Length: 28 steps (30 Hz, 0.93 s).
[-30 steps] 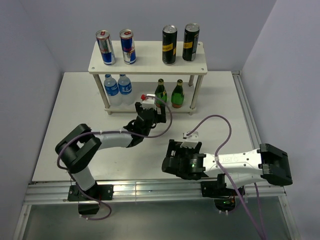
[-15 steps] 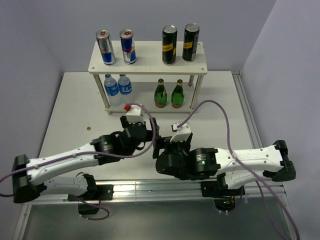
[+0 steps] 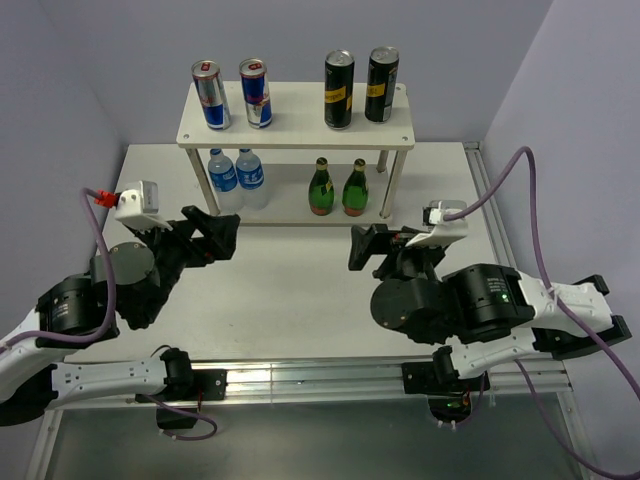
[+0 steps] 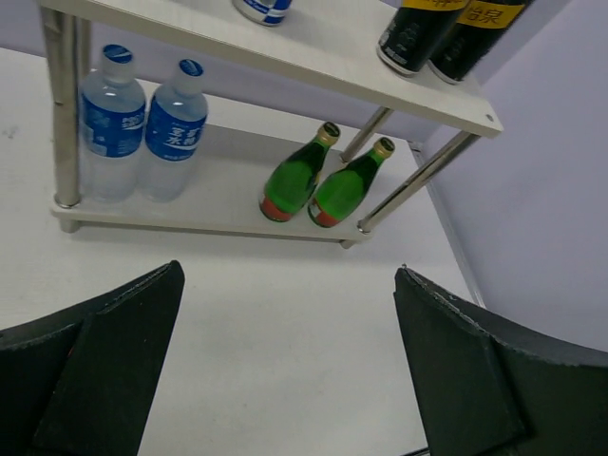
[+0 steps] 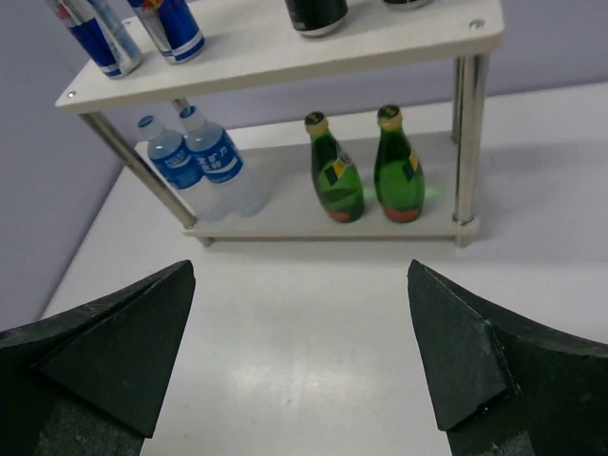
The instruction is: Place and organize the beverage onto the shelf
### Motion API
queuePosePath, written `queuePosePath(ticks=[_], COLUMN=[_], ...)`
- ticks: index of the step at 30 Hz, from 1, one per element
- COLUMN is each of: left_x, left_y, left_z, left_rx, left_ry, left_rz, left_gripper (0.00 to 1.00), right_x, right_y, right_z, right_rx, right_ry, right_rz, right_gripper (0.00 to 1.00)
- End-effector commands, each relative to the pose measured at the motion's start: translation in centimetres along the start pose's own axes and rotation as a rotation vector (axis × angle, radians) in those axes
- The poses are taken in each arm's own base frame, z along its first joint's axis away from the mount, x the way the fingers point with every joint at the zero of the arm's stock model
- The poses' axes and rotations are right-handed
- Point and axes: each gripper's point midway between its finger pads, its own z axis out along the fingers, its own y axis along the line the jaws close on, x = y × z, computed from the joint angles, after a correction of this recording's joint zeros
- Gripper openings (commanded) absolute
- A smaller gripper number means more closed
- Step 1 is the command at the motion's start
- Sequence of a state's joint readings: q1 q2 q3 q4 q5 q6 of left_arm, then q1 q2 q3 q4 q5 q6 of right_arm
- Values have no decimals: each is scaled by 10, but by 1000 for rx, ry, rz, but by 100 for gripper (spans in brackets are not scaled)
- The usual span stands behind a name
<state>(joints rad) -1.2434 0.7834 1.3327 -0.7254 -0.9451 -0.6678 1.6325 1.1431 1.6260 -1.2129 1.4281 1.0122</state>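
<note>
table (image 3: 300,300) carries the shelf (image 3: 295,125) at its far edge; every place below is given from the shelf. left gripper (image 3: 228,235) hangs in front of the shelf's left half, fingers spread wide, nothing between them. right gripper (image 3: 358,247) hangs in front of its right half, likewise spread wide and empty. neither touches the shelf. top board: two black cans (image 3: 339,90) upright at the right end, two silver-and-blue cans (image 3: 210,95) upright at the left end. bottom board: two water bottles (image 3: 223,178) at the left, two green bottles (image 3: 321,187) side by side at the right, just inside the right legs. by my count all eight drinks are on the shelf and paired by kind, so i judge the job done or nearly so. handling, if any needs a nudge: cans likely light, thin-walled and slick, so i would take them mid-body with a gentle squeeze. bottles are probably heavier, rigid and breakable, so i would grip the wide body, not the neck.
</note>
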Motion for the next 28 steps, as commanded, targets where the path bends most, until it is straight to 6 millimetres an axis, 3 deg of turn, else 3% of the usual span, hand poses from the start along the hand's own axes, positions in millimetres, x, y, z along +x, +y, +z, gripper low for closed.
queuePosePath(ticks=[1, 2, 3, 4, 5, 9, 17, 28], left_x=[-11, -15, -17, -19, -21, -23, -21, -22], left_y=[21, 23, 25, 26, 27, 31, 33, 34], left_z=[-5, -6, -7, -8, -8, -9, -7, -7], left_rx=[-77, -85, -88, -91, -97, -113, -129, -135], left_ry=[-28, -38, -42, -48, -51, -62, -69, -79], left_rz=[76, 72, 73, 67, 66, 70, 82, 80], left_gripper=[99, 99, 99, 99, 99, 99, 99, 99], right_x=[-25, -25, -32, -24, -29, -33, -26, -22], right_y=[-31, -34, -27, -30, -39, -44, -33, -32], right_z=[-1, -1, -1, 0, -1, -3, -1, -1], right_rx=[46, 46, 40, 44, 49, 85, 83, 59], right_ry=[-89, -91, -95, -96, -98, -110, -110, -103], right_rz=[-79, -77, 30, 1, -26, -13, -40, -12], right_gripper=[100, 100, 100, 100, 100, 100, 100, 100])
